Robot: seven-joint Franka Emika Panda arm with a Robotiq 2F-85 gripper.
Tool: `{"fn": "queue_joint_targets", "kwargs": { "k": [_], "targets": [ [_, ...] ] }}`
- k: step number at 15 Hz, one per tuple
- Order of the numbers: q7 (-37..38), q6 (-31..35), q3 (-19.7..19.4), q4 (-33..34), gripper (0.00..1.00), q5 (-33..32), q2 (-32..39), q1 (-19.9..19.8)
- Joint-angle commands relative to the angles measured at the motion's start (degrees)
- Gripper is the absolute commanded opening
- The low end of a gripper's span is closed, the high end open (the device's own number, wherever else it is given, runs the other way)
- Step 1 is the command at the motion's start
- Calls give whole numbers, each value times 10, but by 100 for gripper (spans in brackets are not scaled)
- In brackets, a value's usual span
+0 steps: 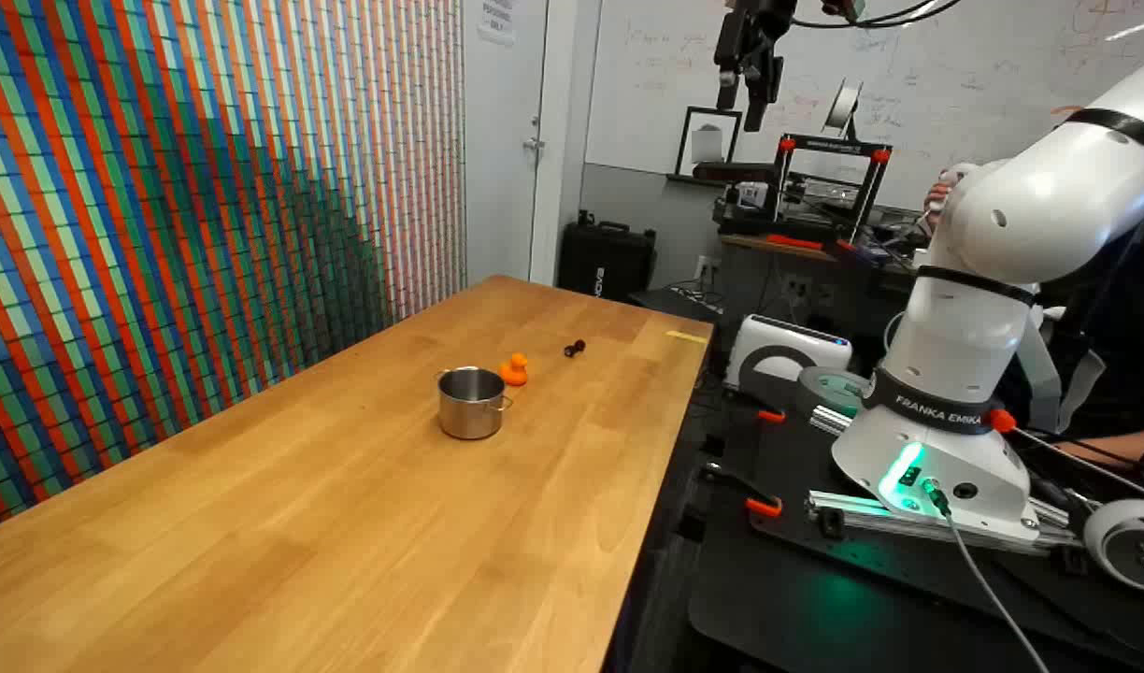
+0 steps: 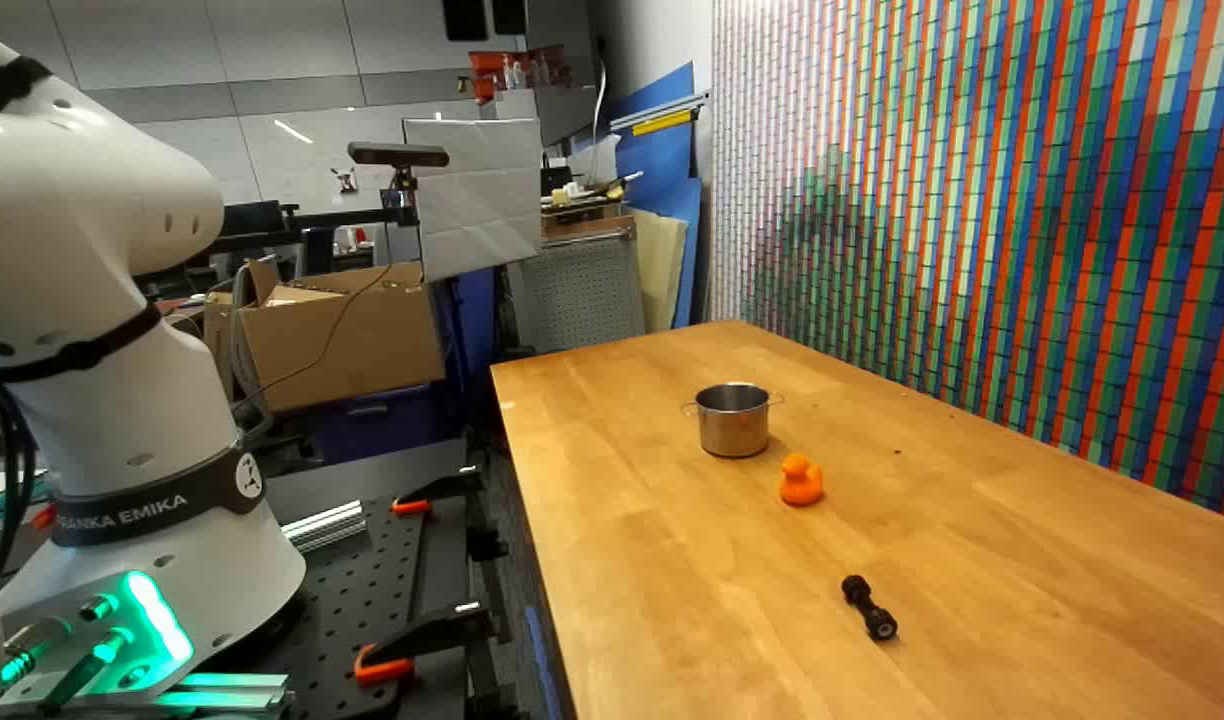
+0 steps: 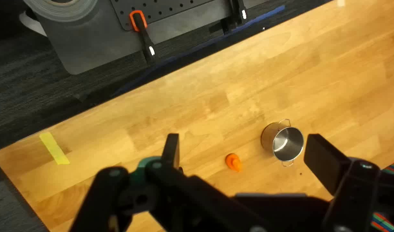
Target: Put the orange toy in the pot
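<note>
See gripper (image 1: 740, 107) well above table (image 1: 348, 523) level, w/ fingers (image 3: 324, 161) wide apart, nothing held. Likely must go far down to duck (image 3: 233, 161): on table, near pot (image 3: 288, 144), not touching. In wrist view, shows betw. fingers; can't tell long axis. Count 1 gripper, 2 fingers, 1 duck, 1 pot, 1 blk dumbbell (image 2: 869, 608).

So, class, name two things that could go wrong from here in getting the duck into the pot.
First, the duck stands near the pot, so the open hand might bump the pot on its way down. Second, the duck looks rounded, so it could slip when pinched.
</note>
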Motion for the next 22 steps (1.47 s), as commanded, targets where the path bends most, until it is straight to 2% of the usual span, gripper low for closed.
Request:
{"fn": "queue_joint_targets", "kwargs": {
  "k": [1, 4, 7, 12, 16, 19, 22],
  "targets": [
    [-8, -1, 11, 3, 100, 7, 3, -16],
    [-8, -1, 11, 6, 100, 7, 1, -16],
    [-48, 21, 25, -4, 100, 22, 35, 17],
    [-68, 149, 82, 7, 100, 28, 181, 66],
    [-51, 278, 125, 35, 100, 7, 326, 83],
    [-31, 358, 147, 53, 100, -33, 410, 84],
    [0, 416, 150, 70, 100, -96, 475, 85]
  ]
}}
